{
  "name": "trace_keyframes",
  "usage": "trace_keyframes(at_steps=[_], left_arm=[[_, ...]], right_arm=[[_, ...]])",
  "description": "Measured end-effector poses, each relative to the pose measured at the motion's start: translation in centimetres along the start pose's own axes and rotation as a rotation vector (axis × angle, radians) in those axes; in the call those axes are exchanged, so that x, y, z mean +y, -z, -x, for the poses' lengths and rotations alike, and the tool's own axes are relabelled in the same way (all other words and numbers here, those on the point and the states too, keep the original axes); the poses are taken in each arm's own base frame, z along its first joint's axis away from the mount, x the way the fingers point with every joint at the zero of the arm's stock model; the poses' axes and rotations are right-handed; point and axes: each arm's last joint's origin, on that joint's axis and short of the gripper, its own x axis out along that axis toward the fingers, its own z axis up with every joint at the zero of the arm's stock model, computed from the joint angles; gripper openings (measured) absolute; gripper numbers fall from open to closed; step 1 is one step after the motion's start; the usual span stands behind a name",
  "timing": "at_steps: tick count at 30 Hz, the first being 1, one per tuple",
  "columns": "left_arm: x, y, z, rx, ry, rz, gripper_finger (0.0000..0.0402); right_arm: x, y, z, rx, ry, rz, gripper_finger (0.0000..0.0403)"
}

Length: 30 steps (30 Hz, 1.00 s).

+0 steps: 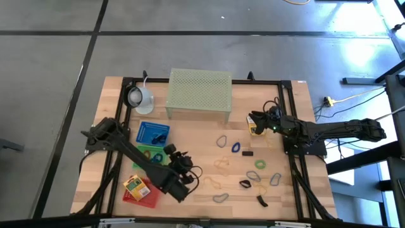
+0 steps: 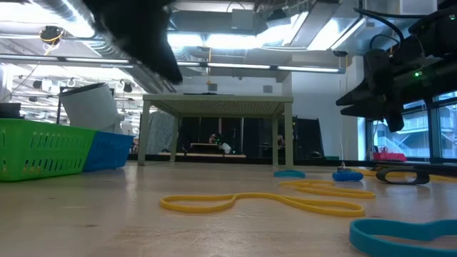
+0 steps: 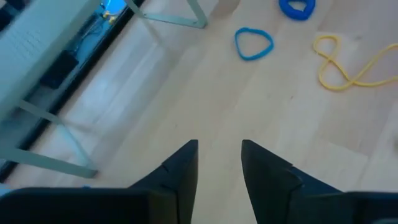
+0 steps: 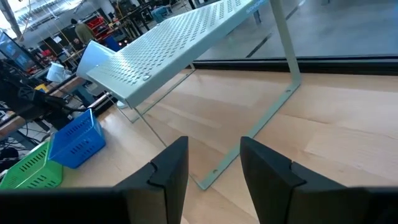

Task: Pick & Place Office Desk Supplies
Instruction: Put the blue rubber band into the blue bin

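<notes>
While the left gripper point(image 1: 190, 172) hangs with its fingers apart above bare wood beside the yellow loop point(image 1: 223, 164), the right gripper point(image 1: 255, 121) hovers, fingers likewise apart and holding nothing, near the pale green mesh stand point(image 1: 199, 94). Coloured loops and black clips point(image 1: 247, 152) lie scattered between both arms; one yellow box point(image 1: 135, 185) sits on the red tray point(image 1: 150, 197).

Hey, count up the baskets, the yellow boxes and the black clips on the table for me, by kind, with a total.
Baskets: 3 (blue basket, green basket, red basket)
Yellow boxes: 2 (first box in the red basket, second box on the table's right)
Black clips: 3 (first clip, second clip, third clip)
Total: 8
</notes>
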Motion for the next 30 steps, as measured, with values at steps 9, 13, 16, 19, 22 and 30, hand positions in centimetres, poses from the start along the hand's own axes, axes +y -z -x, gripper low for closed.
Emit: trace_keyframes(at_steps=[9,13,16,19,22,30], left_arm=[[-1.4,1.0,-4.3,-0.009,0.157,0.055,0.0109],[-1.1,-0.6,-5.8,-0.038,0.171,0.049,0.011],[-0.6,-1.7,-7.3,-0.022,0.204,0.066,0.0118],[0.0,-2.7,-8.7,-0.001,0.255,0.074,0.013],[0.5,-3.8,-9.9,-0.017,0.301,0.071,0.0146],[0.3,-5.6,-13.9,-0.135,0.42,0.021,0.0176]], right_arm=[[0.0,0.0,0.0,-0.003,0.004,0.001,0.0146],[0.0,0.0,0.0,-0.008,0.011,-0.004,0.0146],[0.1,0.0,0.0,0.013,-0.019,-0.003,0.0146],[0.1,0.1,0.0,0.026,-0.037,-0.003,0.0146],[0.1,0.1,0.0,0.03,-0.043,-0.003,0.0146],[0.1,0.1,0.0,0.03,-0.043,0.004,0.0146]])
